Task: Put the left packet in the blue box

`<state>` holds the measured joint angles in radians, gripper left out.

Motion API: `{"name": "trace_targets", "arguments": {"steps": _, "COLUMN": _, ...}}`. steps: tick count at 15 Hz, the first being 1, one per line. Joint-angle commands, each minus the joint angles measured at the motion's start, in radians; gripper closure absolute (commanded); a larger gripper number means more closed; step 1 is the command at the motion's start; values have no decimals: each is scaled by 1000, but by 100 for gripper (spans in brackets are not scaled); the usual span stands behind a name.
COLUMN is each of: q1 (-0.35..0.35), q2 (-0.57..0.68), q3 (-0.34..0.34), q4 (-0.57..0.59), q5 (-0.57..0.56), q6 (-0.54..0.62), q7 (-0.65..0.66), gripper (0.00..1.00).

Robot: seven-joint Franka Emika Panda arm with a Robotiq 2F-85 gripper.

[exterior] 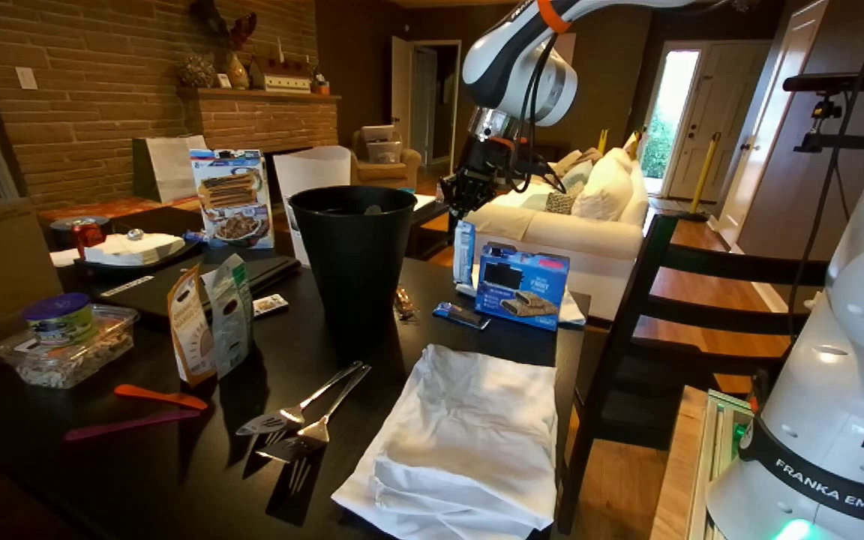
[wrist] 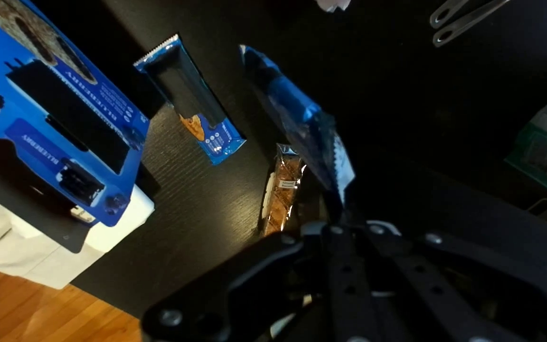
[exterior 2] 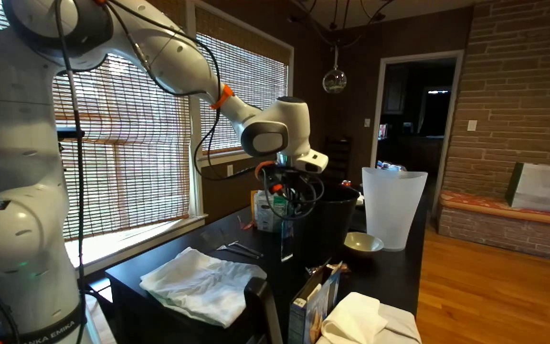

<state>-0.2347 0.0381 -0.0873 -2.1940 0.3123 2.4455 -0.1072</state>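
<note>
- While the end effector [wrist: 342, 218] is clamped on one end of the packet [wrist: 309, 128], the rest hangs down over the worktop [wrist: 197, 199], outside the blue box [exterior: 522, 289].
- Handling, guessing: light, shiny, so probably slick; contents likely stiffish but may snap if squeezed hard.
- Hold: end grip spares the contents, though it could twist or swing. Mid-body probably steadier, needs a soft squeeze.
- Next, probably: carry to the blue box, line up lengthwise, lower, let go; could slip early.
</note>
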Motion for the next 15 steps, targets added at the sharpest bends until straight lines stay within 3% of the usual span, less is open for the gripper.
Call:
{"name": "trace_targets", "arguments": {"steps": 1, "q1": 9, "q2": 5, "q3": -36, "q4": 69, "q5": 46, "q6": -95, "q7": -144, "gripper": 100}}
{"name": "trace_targets", "arguments": {"steps": 8, "q1": -11, "q2": 3, "q3": -100, "q4": 207, "q5": 3, "q6": -356, "q7": -354, "gripper": 100}}
{"name": "trace_targets", "arguments": {"steps": 15, "q1": -35, "q2": 29, "q3": -152, "q4": 276, "q5": -9, "q6": -414, "q7": -432, "gripper": 100}}
